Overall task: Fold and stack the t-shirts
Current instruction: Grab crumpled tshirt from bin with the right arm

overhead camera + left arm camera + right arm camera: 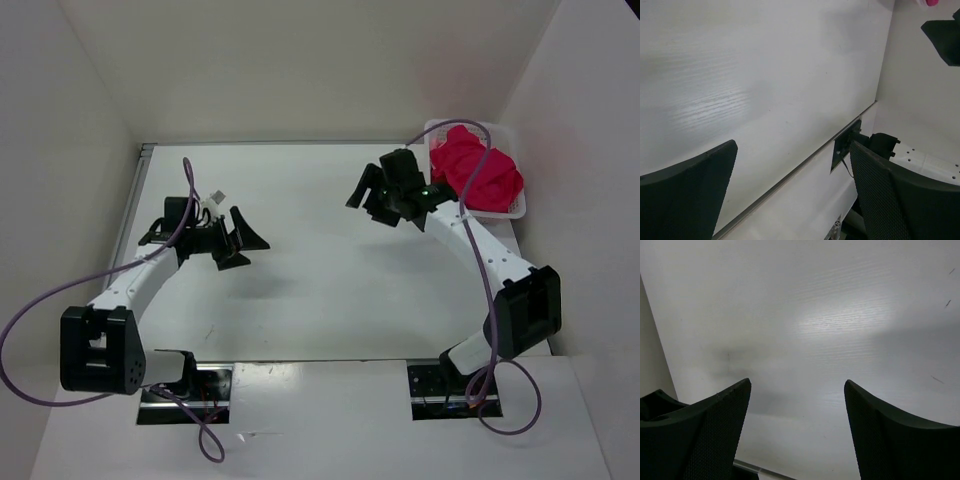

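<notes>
The t-shirts [478,174] lie bunched as one bright magenta-red heap in a white mesh basket [503,212] at the table's far right. I cannot tell separate shirts apart in the heap. A sliver of the t-shirts [932,2] shows at the top edge of the left wrist view. My right gripper [368,203] hovers open just left of the basket, nothing between its fingers [715,430]; its wrist view shows my right gripper [797,382] over bare table. Over the table's left side my left gripper [245,245] is open and empty; my left gripper [793,144] looks across the table.
White walls close in the white table [300,290] on the left, back and right. The table's near edge [790,175] and the right arm's base mount [845,145] show in the left wrist view. Purple cables [30,320] loop from both arms.
</notes>
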`<state>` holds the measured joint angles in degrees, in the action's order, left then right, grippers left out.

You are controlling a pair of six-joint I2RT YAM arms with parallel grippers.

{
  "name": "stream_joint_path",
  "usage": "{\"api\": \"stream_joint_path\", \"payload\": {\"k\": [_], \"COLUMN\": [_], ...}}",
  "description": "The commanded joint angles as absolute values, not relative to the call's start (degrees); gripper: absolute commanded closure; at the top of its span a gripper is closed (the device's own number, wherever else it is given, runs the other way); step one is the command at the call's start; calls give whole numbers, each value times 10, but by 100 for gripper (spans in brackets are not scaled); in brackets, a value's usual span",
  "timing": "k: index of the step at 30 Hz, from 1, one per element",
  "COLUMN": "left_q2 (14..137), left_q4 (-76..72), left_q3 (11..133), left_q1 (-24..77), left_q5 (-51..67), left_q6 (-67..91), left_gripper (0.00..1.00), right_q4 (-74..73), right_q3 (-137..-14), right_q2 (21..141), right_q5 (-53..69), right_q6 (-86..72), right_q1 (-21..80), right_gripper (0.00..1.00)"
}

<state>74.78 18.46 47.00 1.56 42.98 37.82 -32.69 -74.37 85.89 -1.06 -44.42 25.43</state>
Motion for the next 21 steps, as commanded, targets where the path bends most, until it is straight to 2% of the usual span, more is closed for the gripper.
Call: {"api": "stream_joint_path", "payload": {"k": [1,4,5,8,9,11,12,16,20,21], "left_q2": [704,667,667,667,667,661,652,622,601,594], "left_q4": [168,134,119,113,113,113,108,108,113,119], "left_q3": [472,472,465,465,465,465,459,454,448,448], "left_q1": [14,14,14,14,14,14,14,14,14,14], "left_q5": [450,456,467,478,483,483,483,465,459,459], "left_q6": [365,391,397,403,403,403,403,396,396,396], "left_gripper": [0,0,0,0,11,26,37,59,70,72], "right_q4": [-347,-365,-370,-398,-408,-431,-437,-406,-413,-419], "right_q3": [-795,-827,-838,-894,-932,-967,-996,-1020,-1032,-1039], "right_q2": [827,827,837,874,884,916,924,954,1006,1016], "right_q5": [-31,-31,-39,-64,-75,-119,-131,-179,-214,-214], "right_q6": [-415,-394,-380,-351,-343,-330,-323,-309,-303,-303], "right_q1": [220,180,165,140,122,106,88,57,22,9], "right_gripper": [19,35,48,71,79,84,86,87,88,81]}}
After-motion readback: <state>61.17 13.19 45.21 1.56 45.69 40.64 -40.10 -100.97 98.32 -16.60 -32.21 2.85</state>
